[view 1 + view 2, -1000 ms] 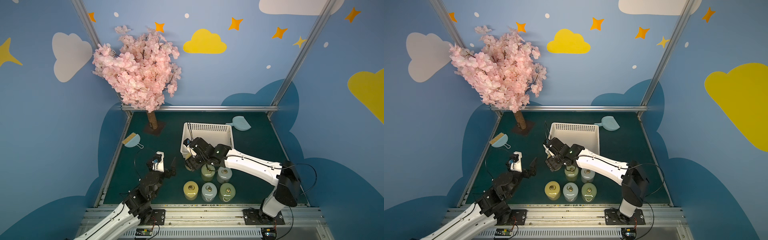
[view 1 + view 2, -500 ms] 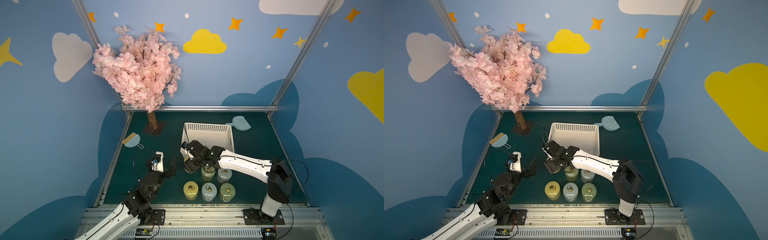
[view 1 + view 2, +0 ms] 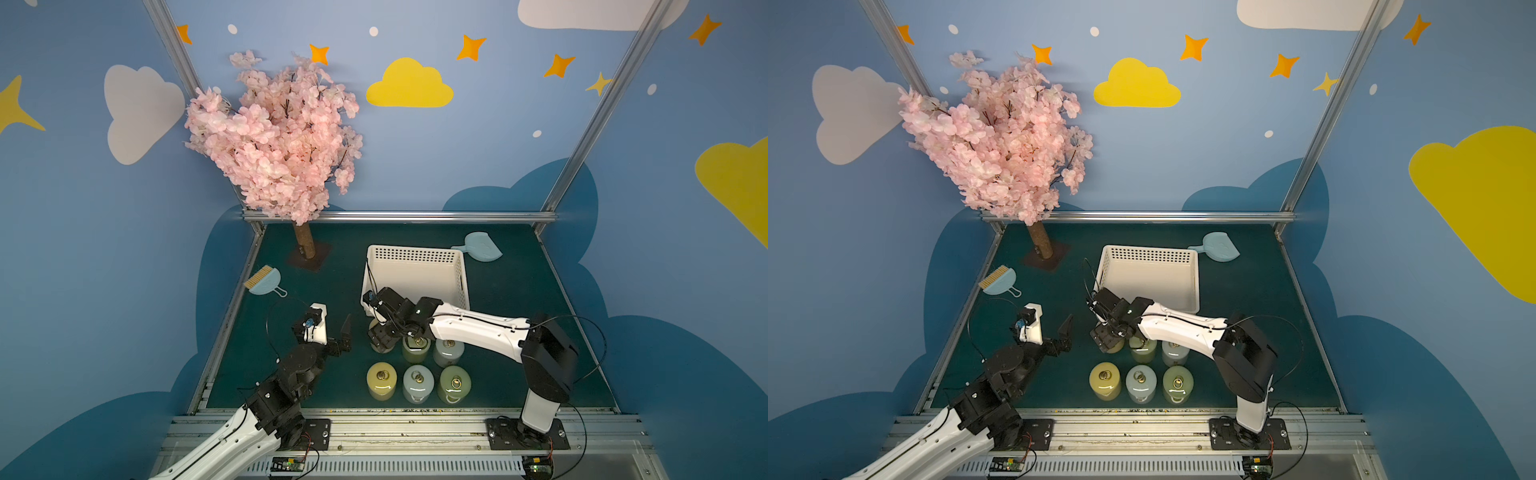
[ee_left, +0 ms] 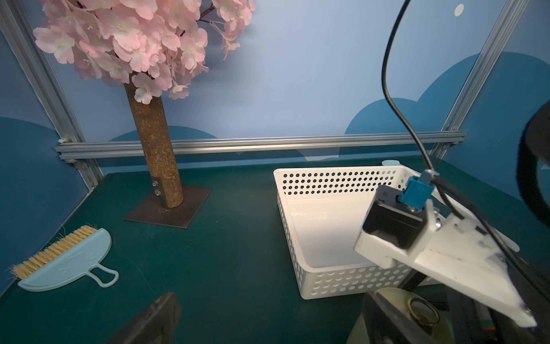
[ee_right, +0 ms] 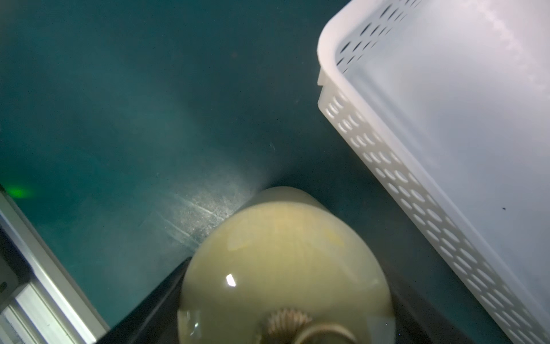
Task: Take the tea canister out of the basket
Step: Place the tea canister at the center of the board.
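**A:** Right gripper (image 3: 381,337) first: what has it got?

**B:** Its jaws are clasped from above on the sides of a cream-yellow tea canister (image 5: 282,247). The lid ring (image 5: 324,327) shows between the fingers in the right wrist view. I'd say it grips the body because the ring is too small to trust.

**A:** And where is that canister?

**B:** It is outside the white basket (image 3: 415,251), just off its near left corner, over the green mat (image 3: 291,374). I cannot tell whether its base touches the mat.

**A:** Why that spot?

**B:** Five other canisters (image 3: 417,382) stand upright on the mat in two rows, three in front and two behind. The gap is at the left end of the back row, and the held one is right at it. A tidy grid looks intended.

**A:** Anything left in the basket?

**B:** No. Both top views and the left wrist view show its floor bare. So I judge this to be the last one out, and the task all but done.

**A:** The left gripper (image 3: 330,334)?

**B:** It is spread wide and holds nothing, off to the left of the rows and apart from them. It is probably placed there so the arms don't clash.

**A:** Next concern?

**B:** Letting go without knocking the yellow-green neighbour (image 3: 415,351), which stands just beside the gripper.
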Action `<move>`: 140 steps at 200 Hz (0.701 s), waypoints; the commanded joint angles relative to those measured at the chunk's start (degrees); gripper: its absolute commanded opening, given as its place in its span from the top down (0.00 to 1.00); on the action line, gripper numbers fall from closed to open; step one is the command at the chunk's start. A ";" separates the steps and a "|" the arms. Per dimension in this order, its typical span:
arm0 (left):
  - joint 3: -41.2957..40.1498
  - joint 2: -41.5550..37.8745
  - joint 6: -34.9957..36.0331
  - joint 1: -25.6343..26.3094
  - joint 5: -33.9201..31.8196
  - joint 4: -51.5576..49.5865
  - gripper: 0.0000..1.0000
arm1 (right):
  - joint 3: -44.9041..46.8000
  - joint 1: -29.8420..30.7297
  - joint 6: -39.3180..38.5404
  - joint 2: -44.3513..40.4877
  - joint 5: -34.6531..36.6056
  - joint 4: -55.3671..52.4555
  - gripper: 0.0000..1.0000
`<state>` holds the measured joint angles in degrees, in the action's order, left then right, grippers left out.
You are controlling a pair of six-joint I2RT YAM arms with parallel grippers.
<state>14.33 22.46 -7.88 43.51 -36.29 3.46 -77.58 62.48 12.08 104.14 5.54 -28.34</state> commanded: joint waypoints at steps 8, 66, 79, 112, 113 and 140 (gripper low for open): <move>-0.69 -0.29 0.50 -0.26 -0.71 0.67 0.00 | -0.29 0.43 1.06 0.19 -0.35 3.95 0.36; -0.62 -0.33 0.58 -0.32 -0.70 0.67 0.00 | 0.31 0.71 1.79 0.53 -0.43 4.25 0.36; -0.65 -0.29 0.58 -0.28 -0.71 0.69 0.00 | 0.58 0.70 1.89 0.54 -0.44 4.26 0.36; -0.71 -0.40 0.58 -0.27 -0.71 0.67 0.00 | 1.12 0.86 2.23 0.54 -0.29 4.32 0.36; -0.71 -0.40 0.63 -0.27 -0.66 0.67 0.00 | 1.16 0.87 2.24 0.54 -0.32 4.33 0.36; -0.73 -0.49 0.58 -0.28 -0.71 0.67 0.00 | 1.64 0.98 2.60 0.61 -0.23 4.42 0.34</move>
<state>14.33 22.46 -7.88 43.48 -36.27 3.46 -75.79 62.89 13.69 105.10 5.04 -27.20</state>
